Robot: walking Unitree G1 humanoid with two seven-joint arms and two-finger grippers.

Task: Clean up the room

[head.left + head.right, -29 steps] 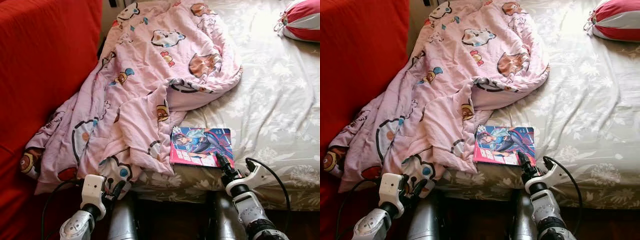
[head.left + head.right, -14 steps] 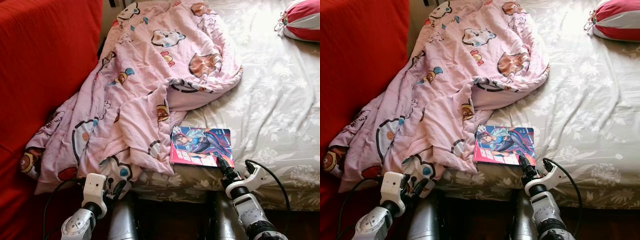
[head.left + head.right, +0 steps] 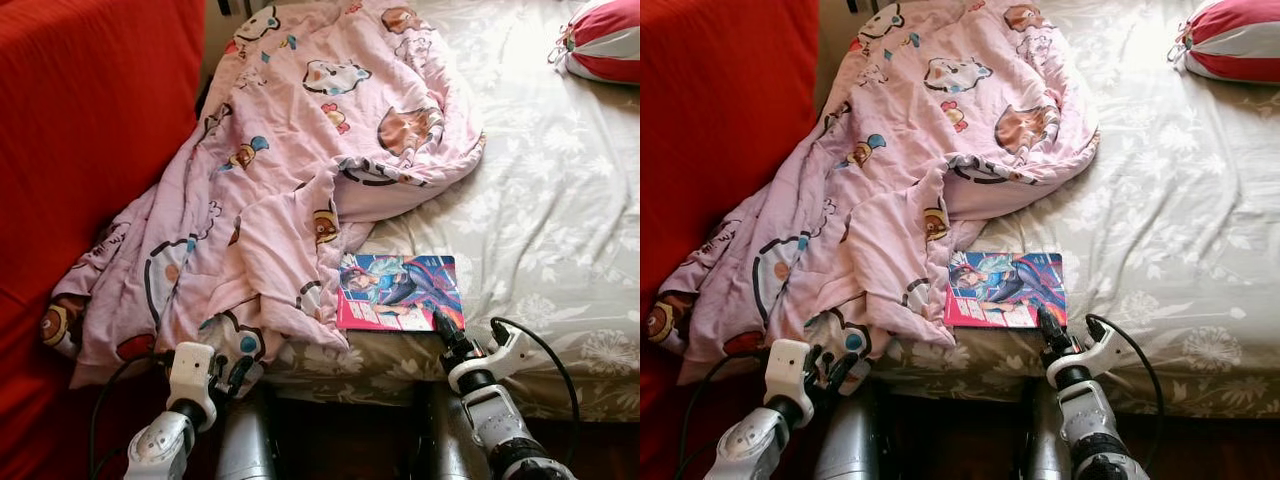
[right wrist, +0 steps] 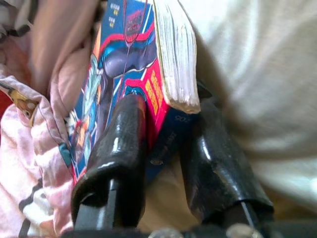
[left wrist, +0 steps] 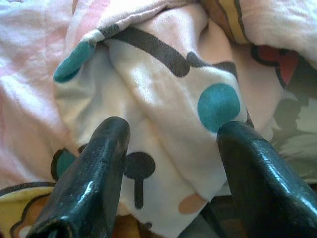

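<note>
Nearest the robot, the right end effector point(image 3: 440, 322) is closing its two black fingers on the near corner of the comic book point(image 3: 400, 292), one finger lying on the glossy cover and the other under the spine, as the right wrist view is showing. Compared with half a second ago, the book is sitting slightly further from the bed's near edge and its near corner seems to be lifting a little, which suggests the grasp has taken hold and the pick-up is beginning. The book is lying at the front of the bed point(image 3: 560, 220), its left side touching the pink cartoon blanket point(image 3: 290, 170).

The left end effector point(image 3: 228, 378) is hovering with its fingers spread apart right at the blanket's hanging hem, gripping nothing.

Further back, the blanket is sprawling in a heap from the bed's front edge up towards the red sofa point(image 3: 80, 140). A red-and-white striped cushion point(image 3: 605, 40) is resting at the far right, cut off by the frame. Whether anything is lying beneath the blanket's folds cannot be told.
</note>
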